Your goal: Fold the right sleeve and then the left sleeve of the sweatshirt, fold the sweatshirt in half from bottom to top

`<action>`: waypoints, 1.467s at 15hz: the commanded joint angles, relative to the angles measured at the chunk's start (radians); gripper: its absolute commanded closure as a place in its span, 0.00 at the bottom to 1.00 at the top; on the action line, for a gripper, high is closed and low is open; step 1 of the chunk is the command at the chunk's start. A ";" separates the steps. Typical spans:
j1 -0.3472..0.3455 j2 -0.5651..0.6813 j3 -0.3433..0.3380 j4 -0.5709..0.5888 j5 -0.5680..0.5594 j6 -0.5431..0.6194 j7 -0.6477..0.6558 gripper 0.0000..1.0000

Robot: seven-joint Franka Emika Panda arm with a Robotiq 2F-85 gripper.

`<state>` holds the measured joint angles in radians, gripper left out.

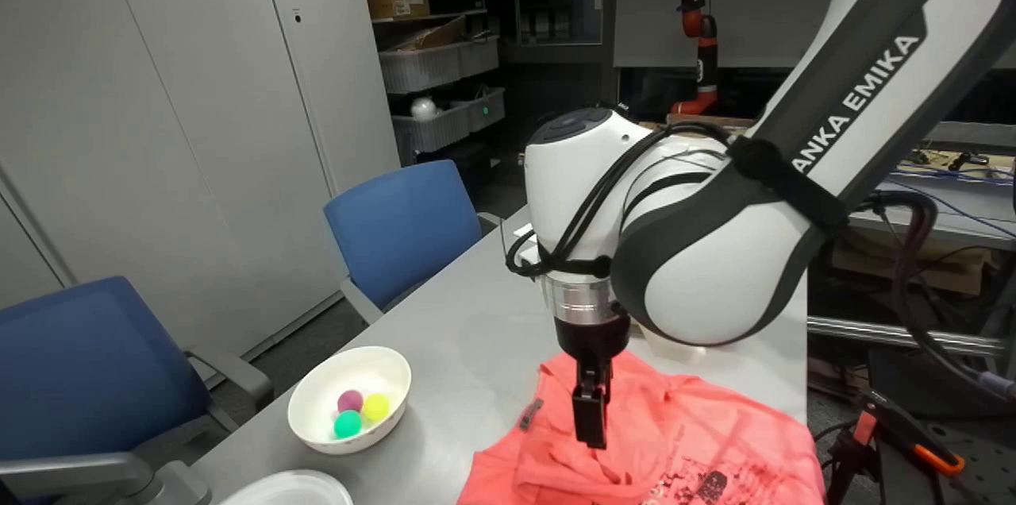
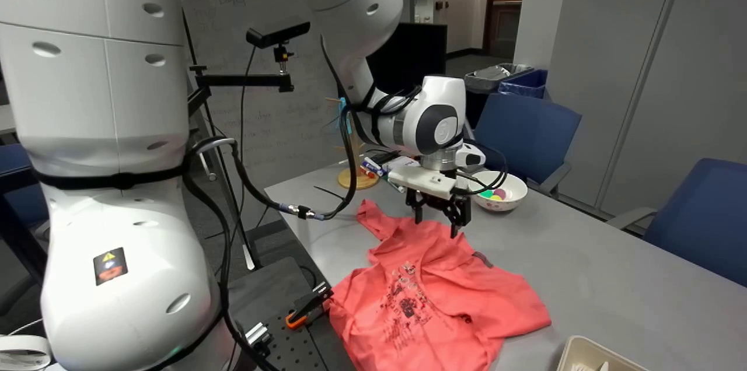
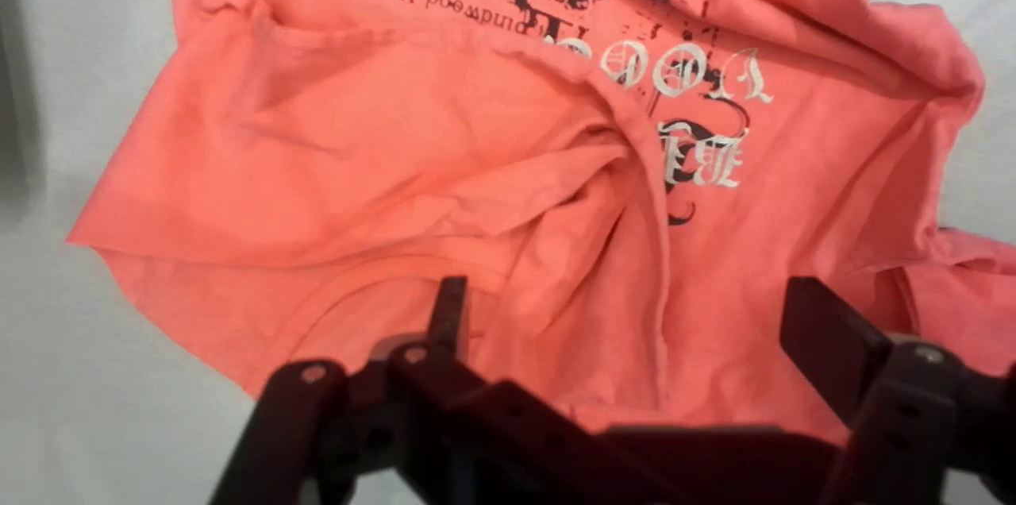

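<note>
Sweatshirt (image 2: 432, 298): lies on table (image 2: 601, 277), lower centre of frame in exterior view; printed lettering (image 3: 702, 159) faces up. Plain cloth layer (image 3: 381, 163), left half of wrist view, overlaps part of lettering. Fingers (image 3: 829, 354): set wide apart, pointing down over sweatshirt, lower part of frame in wrist view. White bowl (image 1: 325, 386): on table, lower left of frame in exterior view; holds purple ball (image 1: 349, 400), yellow ball (image 1: 376, 407), green ball (image 1: 347, 425). Blue chair (image 1: 405, 227): beside table, left of centre in exterior view.

Grey table (image 2: 607, 289): sweatshirt (image 2: 432, 295), bowl (image 1: 357, 370), markers (image 2: 373, 166), wooden stand (image 2: 365, 180), beige tray (image 2: 586, 349); perhaps plate (image 1: 294, 491), cut off.
</note>
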<state>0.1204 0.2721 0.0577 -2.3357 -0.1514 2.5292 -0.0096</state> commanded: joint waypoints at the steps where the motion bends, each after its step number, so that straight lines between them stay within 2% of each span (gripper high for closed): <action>1: 0.021 -0.018 0.056 -0.004 -0.015 0.025 -0.085 0.00; 9: 0.055 0.047 0.184 0.040 -0.012 0.093 -0.316 0.00; 10: 0.059 0.022 0.168 0.017 -0.010 0.078 -0.256 0.00; 15: 0.063 0.045 0.177 0.036 -0.023 0.077 -0.293 0.00; 17: 0.081 0.070 0.174 0.054 -0.059 0.082 -0.291 0.04; 19: 0.105 0.104 0.167 0.077 -0.113 0.089 -0.282 0.00; 22: 0.140 0.163 0.159 0.127 -0.185 0.090 -0.279 0.00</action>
<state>0.2178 0.3670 0.2370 -2.2748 -0.2721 2.6132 -0.2966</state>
